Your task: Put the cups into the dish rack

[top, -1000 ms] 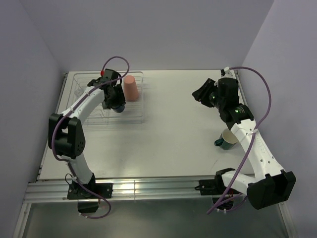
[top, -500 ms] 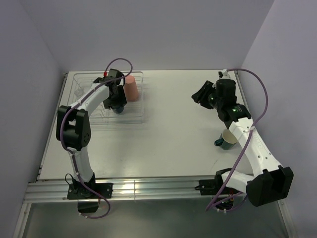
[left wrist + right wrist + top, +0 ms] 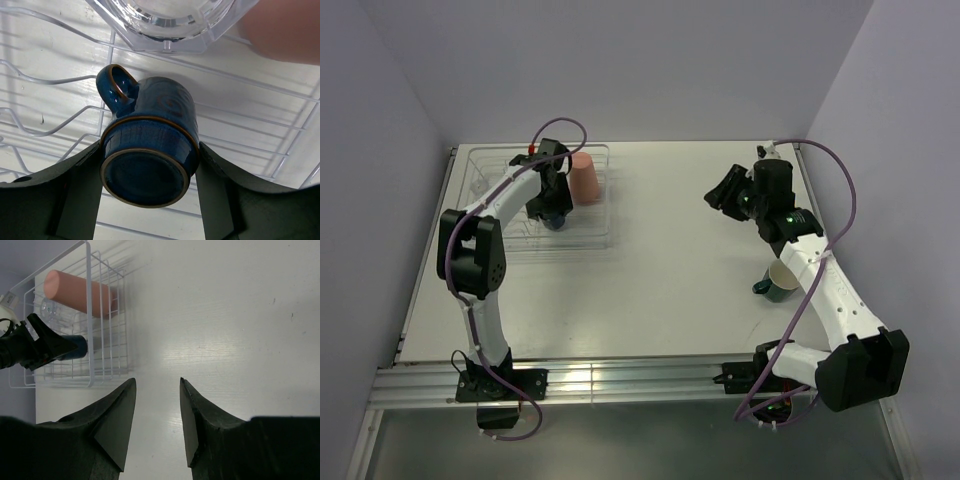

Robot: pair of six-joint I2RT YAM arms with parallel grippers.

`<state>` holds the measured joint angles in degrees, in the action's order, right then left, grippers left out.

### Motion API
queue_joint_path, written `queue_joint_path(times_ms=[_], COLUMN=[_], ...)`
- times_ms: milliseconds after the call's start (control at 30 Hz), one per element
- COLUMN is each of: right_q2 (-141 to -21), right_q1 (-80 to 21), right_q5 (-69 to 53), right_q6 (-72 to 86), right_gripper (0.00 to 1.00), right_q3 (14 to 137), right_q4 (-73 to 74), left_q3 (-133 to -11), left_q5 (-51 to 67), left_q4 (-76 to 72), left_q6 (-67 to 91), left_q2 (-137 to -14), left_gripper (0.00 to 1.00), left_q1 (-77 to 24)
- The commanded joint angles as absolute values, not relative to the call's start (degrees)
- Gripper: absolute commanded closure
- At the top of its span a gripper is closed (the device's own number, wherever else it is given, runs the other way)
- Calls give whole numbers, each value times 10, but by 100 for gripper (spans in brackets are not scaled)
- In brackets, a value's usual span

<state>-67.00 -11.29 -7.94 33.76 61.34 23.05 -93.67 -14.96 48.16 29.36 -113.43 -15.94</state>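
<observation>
Over dish rack (image 3: 596,236), left gripper (image 3: 148,162) clamps one navy mug (image 3: 150,130); right gripper (image 3: 157,390) spread, empty.

The top camera overlooks the whole table (image 3: 670,270). The left wrist peers close into the rack (image 3: 598,228); the right wrist sees it from afar.

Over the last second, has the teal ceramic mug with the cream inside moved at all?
No. The teal mug stands upright in the same spot near the right edge of the white table, unchanged across the overhead views.
</observation>
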Motion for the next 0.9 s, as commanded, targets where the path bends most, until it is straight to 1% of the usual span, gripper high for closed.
queue_joint_path(times_ms=[0, 67, 367, 500, 667, 700, 867], right_q2=[-675, -677, -685, -688, -693, -693, -695], right_q1=[-107, -107, -105, -107, -107, -107, -107], right_q5=[-86, -86, -91, -92, -94, -95, -94], right_q6=[330, 330, 330, 330, 330, 329, 328], right_gripper=[52, 52, 52, 52, 52, 52, 52], right_q3=[606, 605, 603, 604, 603, 604, 605], right_q4=[198, 196, 192, 190, 190, 188, 189], left_q3=[-956, -954, -950, -951, -954, -954, -954], left_q5=[-167, -167, -166, -167, -166, -168, -170], left_q4=[476, 475, 471, 472, 471, 471, 469], left_q6=[286, 286, 285, 284, 284, 284, 285], left_q2=[-1132, -1133, -1142, -1146, -1154, -1155, -1159], left_gripper=[69, 65, 58, 49, 42, 39, 31], left_q1=[-155, -155, -149, -147, -145, -144, -144])
